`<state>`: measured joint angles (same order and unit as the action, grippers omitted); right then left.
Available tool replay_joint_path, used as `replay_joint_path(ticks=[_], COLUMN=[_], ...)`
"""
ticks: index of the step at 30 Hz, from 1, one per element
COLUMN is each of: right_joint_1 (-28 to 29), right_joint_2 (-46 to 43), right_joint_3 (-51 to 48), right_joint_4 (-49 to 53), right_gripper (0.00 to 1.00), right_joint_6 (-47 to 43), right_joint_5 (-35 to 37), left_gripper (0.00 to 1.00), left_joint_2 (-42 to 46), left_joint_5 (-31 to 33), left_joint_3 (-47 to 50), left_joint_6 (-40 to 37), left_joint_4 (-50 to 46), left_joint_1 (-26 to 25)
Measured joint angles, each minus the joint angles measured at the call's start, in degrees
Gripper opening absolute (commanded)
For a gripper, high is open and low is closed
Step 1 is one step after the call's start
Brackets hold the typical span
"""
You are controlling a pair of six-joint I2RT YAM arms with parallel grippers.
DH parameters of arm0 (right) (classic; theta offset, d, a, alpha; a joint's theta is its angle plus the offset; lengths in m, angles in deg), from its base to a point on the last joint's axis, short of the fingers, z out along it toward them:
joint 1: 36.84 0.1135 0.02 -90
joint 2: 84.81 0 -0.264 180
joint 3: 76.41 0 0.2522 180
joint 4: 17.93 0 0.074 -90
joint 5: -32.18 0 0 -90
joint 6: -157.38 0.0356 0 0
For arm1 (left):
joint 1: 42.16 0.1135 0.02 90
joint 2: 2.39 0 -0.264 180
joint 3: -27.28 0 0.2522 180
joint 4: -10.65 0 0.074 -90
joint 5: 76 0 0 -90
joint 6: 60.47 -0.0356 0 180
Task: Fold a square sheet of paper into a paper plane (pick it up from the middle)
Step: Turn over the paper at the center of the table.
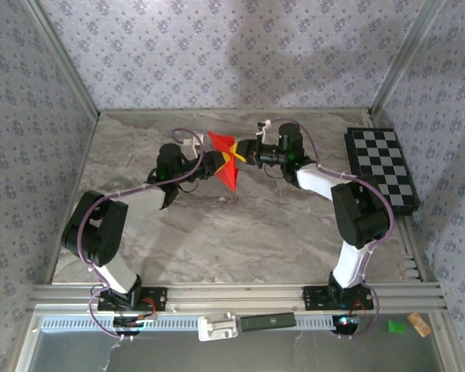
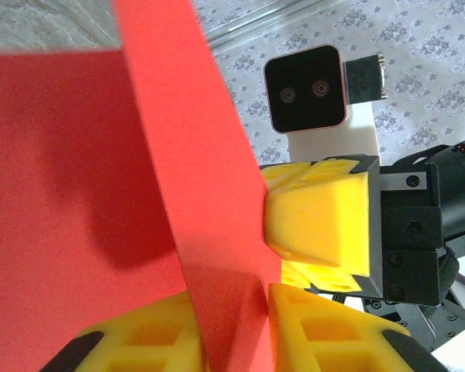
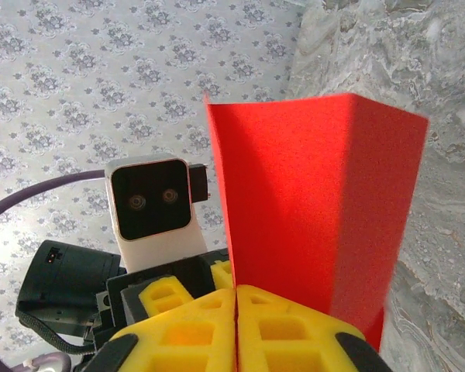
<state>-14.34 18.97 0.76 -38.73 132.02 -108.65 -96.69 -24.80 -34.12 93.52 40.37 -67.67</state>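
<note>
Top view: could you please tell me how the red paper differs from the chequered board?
The red paper is plain bright red; the chequered board is black and white squares. The paper is creased and held up above the table, pinched in the right gripper; the board lies flat by the table's right edge, with nothing touching it. Both have straight edges.
</note>
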Motion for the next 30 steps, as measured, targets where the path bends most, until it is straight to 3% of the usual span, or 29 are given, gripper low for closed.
replay_joint_path(ticks=[7, 10, 14, 23, 30], right_joint_1=[-0.8, -1.9, -3.7, -5.1, -6.3], right_joint_2=[-1.2, -4.3, -10.3, -21.1, -23.7], right_joint_3=[-0.8, -1.8, -3.3, -6.4, -9.1], right_joint_4=[5.0, 11.3, 20.1, 33.7, 37.6], right_gripper=[0.41, 0.48, 0.5, 0.55, 0.56], right_joint_6=[-4.7, -9.4, -17.0, -31.2, -34.2], right_joint_5=[2.2, 6.1, 13.9, 30.7, 38.1], left_gripper=[0.11, 0.11, 0.11, 0.12, 0.12], left_joint_2=[0.0, 0.0, 0.6, 0.9, -10.8], left_joint_5=[0.6, 0.9, 4.0, 25.6, 50.6], left_joint_3=[-0.3, -0.9, -4.2, -24.0, -38.8], left_joint_6=[-0.6, -2.8, -9.6, -29.9, -38.2], left_joint_4=[-3.8, -8.1, -20.8, -59.6, -79.6], left_joint_1=[0.6, 1.5, 2.2, -1.2, -7.9])
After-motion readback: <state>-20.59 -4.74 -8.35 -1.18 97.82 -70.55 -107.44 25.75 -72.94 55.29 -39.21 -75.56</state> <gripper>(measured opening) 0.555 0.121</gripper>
